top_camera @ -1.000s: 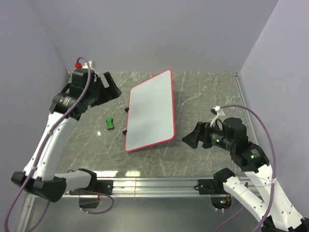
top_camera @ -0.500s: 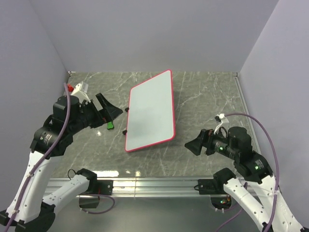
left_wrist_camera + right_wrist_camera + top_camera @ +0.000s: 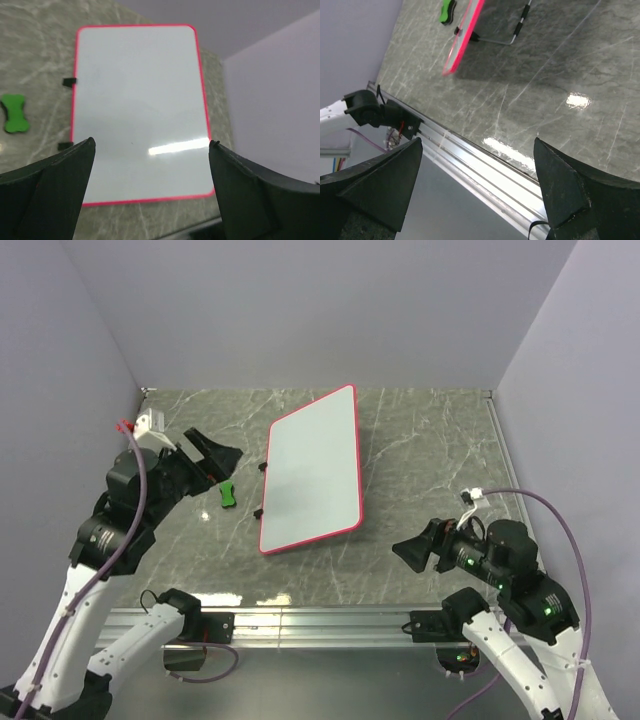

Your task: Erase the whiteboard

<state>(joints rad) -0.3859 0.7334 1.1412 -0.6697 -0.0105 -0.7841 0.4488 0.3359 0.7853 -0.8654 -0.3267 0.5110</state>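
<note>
The whiteboard (image 3: 312, 470) lies tilted on the marble table, white with a red-pink rim, and I see no red marks on it. In the left wrist view the whiteboard (image 3: 137, 115) fills the middle. The right wrist view catches only the whiteboard's (image 3: 465, 30) rim, edge-on. A small green eraser (image 3: 228, 496) (image 3: 14, 113) (image 3: 448, 11) rests on the table left of the board. My left gripper (image 3: 228, 465) (image 3: 151, 145) hovers open above the eraser, pointing at the board, holding nothing. My right gripper (image 3: 403, 550) (image 3: 477, 142) is open and empty at the near right, apart from the board.
Two black clips (image 3: 262, 468) (image 3: 69, 81) sit on the board's left long edge. An aluminium rail (image 3: 320, 620) (image 3: 485, 160) runs along the table's near edge. Grey walls close the left, back and right sides.
The left arm has pulled back from the far-left corner toward me, its gripper now beside the eraser. The right arm has drawn back toward the near right. Both grippers stayed open.
</note>
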